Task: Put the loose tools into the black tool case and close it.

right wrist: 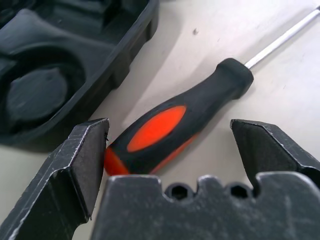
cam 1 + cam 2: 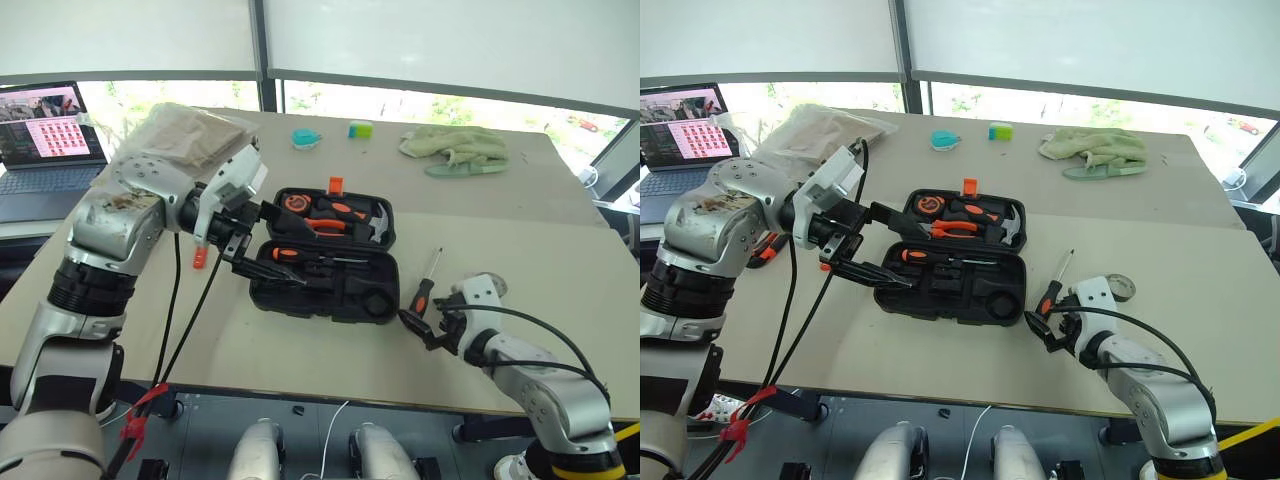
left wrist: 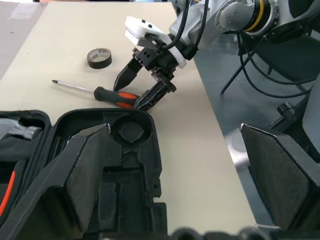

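Observation:
The black tool case [image 2: 335, 295] lies open in the middle of the table, with orange-handled tools in its moulded slots. A loose screwdriver [image 2: 424, 293] with a black and orange handle lies just right of the case, tip pointing away from me. My right gripper [image 2: 421, 327] is open, its fingers on either side of the handle's butt end [image 1: 150, 135] without touching it. A small dark tape roll [image 2: 1119, 287] sits just beyond that gripper. My left gripper [image 2: 260, 243] is open and hovers over the case's left edge, holding nothing.
A clear bag of beige material [image 2: 187, 135] and a laptop [image 2: 48, 135] are at the far left. A green cloth [image 2: 455, 146] and two small coloured items [image 2: 306, 137] lie at the back. A small orange item [image 2: 199, 258] shows under my left arm. The table's front edge is near my right gripper.

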